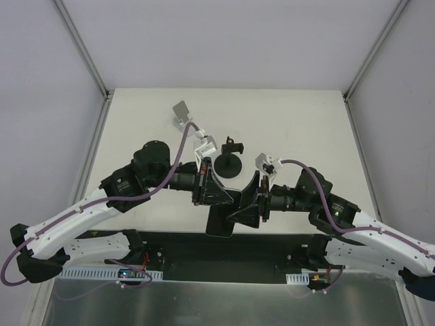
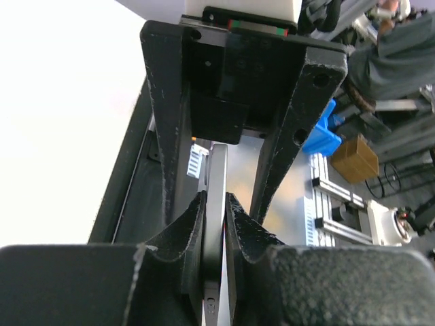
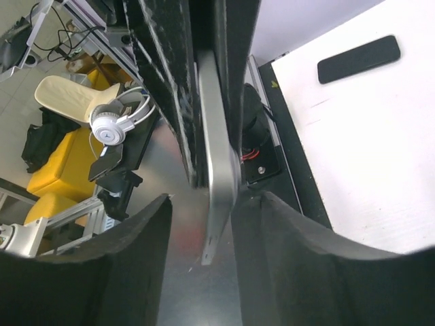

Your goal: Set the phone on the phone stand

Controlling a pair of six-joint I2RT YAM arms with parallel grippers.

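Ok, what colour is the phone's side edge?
Silver-grey. The phone shows its edge best in the right wrist view.

Near approach being blocked, far side being left free
Phone stand [image 1: 230, 165] is mostly in plain view beyond left gripper [image 1: 219, 193], right gripper [image 1: 249, 204] and phone [image 1: 221, 221].

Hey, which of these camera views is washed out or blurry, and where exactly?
Left wrist: the table is blown out to pure white, while the phone edge is in focus. Right wrist: the near fingers are soft blurs. Top external: evenly lit and sharp.
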